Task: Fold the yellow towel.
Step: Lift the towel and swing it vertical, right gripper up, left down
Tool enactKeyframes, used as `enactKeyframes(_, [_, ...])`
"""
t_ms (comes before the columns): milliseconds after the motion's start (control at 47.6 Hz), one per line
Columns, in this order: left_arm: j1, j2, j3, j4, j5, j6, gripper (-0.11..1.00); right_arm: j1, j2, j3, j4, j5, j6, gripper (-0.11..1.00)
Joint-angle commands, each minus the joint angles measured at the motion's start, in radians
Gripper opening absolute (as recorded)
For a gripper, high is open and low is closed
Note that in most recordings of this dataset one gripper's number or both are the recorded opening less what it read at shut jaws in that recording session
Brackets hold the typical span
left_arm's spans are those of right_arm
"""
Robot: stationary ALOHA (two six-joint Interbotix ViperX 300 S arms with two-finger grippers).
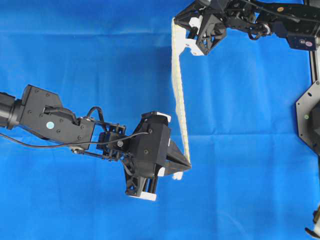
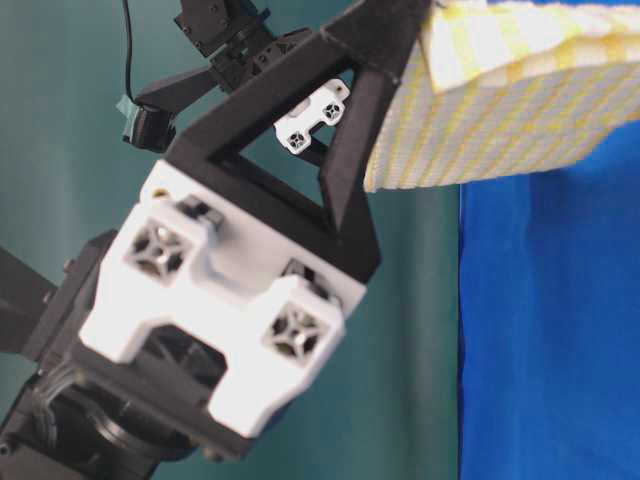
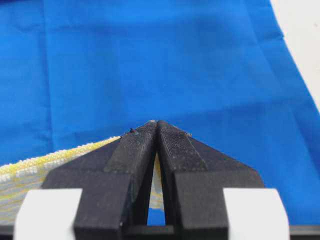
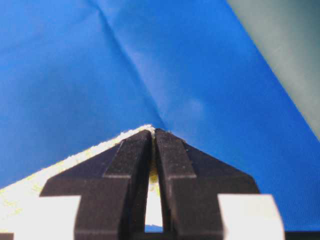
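The yellow towel (image 1: 178, 85) hangs edge-on between the two arms, lifted off the blue cloth, so from overhead it shows as a thin pale strip. My left gripper (image 1: 187, 164) is shut on its near corner. My right gripper (image 1: 176, 21) is shut on its far corner at the top. In the table-level view the yellow towel (image 2: 500, 120) hangs down from the upper right, with its striped weave facing the camera. The left wrist view shows the yellow towel (image 3: 30, 175) pinched in my left gripper (image 3: 157, 123). In the right wrist view the yellow towel (image 4: 60, 167) sits pinched in my right gripper (image 4: 153, 131).
A large plain blue cloth (image 1: 75, 50) covers the table under both arms. Its edge and bare table show at the far right (image 1: 314, 60). A black arm base (image 1: 309, 117) stands at the right edge.
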Motion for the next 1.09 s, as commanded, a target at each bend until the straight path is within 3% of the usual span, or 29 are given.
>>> enactKeyframes(0, [-0.021, -0.015, -0.034, 0.000, -0.008, 0.006, 0.01, -0.031, -0.014, -0.028, -0.006, -0.002, -0.002, 0.03])
enactKeyframes(651, [0.012, 0.103, -0.094, 0.000, -0.069, 0.071, 0.01, -0.051, -0.106, 0.063, -0.011, 0.061, 0.003, 0.03])
enactKeyframes(1071, [0.000, 0.035, 0.046, -0.005, -0.083, 0.048, 0.01, -0.014, 0.091, -0.114, -0.011, 0.075, 0.003, 0.03])
